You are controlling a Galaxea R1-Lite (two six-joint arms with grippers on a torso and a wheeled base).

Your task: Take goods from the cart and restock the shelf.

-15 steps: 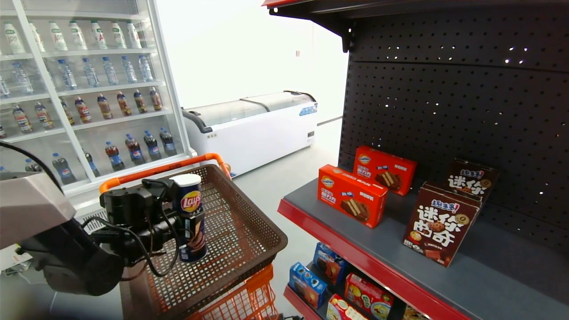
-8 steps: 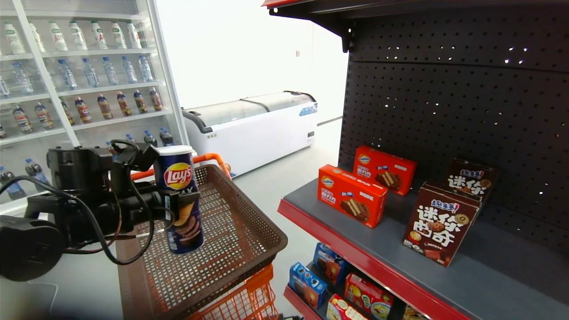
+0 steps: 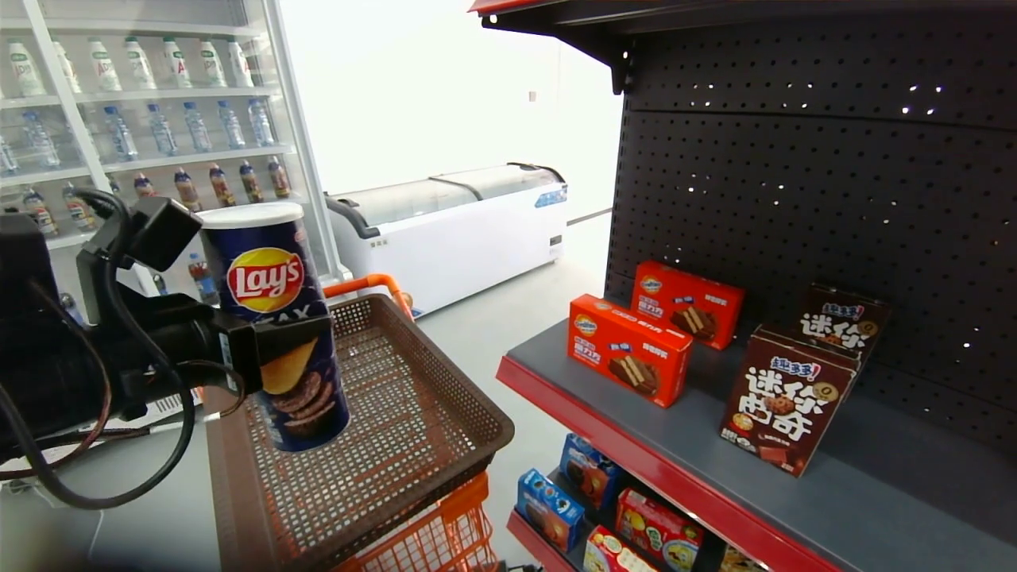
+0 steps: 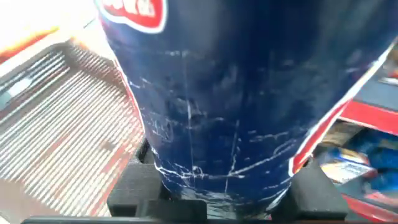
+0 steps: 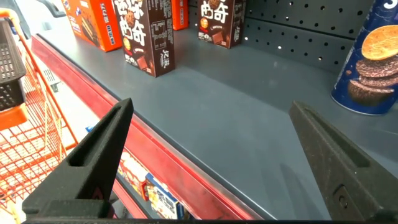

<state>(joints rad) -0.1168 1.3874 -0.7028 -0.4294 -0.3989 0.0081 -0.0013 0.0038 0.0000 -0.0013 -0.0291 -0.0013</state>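
A dark blue chips can (image 3: 274,326) with a white lid hangs upright above the brown cart basket (image 3: 445,397), held by my left gripper (image 3: 266,342), which is shut on its middle. In the left wrist view the can (image 4: 236,93) stands between the black fingers (image 4: 134,190). The grey shelf (image 3: 715,445) with a red front edge lies to the right of the can. My right gripper (image 5: 211,162) stands open over the shelf board (image 5: 236,118), with nothing between its fingers. Another chips can (image 5: 370,68) stands on the shelf by the pegboard.
Two orange boxes (image 3: 628,349) and two brown boxes (image 3: 786,397) stand on the shelf, with bare board in front and to their right. Lower shelves hold small packs (image 3: 592,477). An orange wire basket (image 3: 429,540) sits under the brown one. A drinks fridge (image 3: 159,159) and freezer (image 3: 453,230) stand behind.
My left gripper has lifted the chips can up out of the cart basket, to the left and closer to the head camera. The shelf goods have not moved.
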